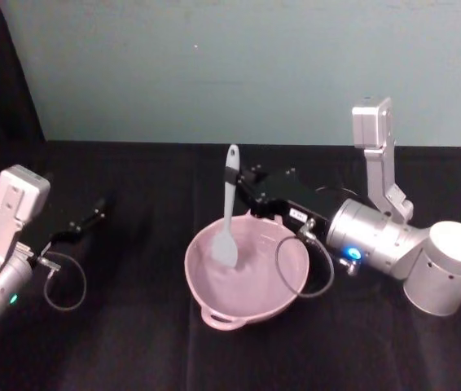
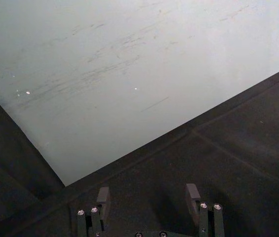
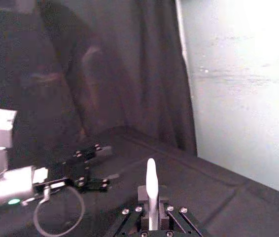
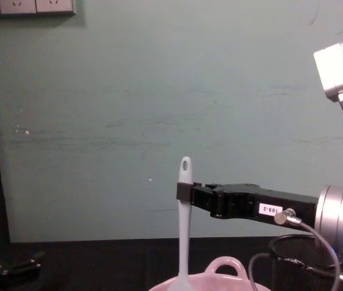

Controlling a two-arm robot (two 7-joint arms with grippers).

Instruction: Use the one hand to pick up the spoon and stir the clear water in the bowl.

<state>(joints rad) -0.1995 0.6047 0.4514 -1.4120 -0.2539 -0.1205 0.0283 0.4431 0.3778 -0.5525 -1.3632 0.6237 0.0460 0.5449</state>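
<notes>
the spoon [image 1: 229, 213] is held nearly upright, its blade dipped inside the pink bowl [image 1: 267, 257] at the middle of the black-draped table [image 1: 133, 342]. its handle is clamped near the top by the right gripper [image 1: 232, 174], extended from the right. water could be slopped over the rim, or the bowl pushed along the cloth, if the blade is swept too wide or pressed against the wall. a black mesh cup [image 4: 302, 257] is seen near the right wrist and could be brushed by the forearm. the left gripper [image 1: 90, 215] is parked well to the left, fingers spread, nothing held.
</notes>
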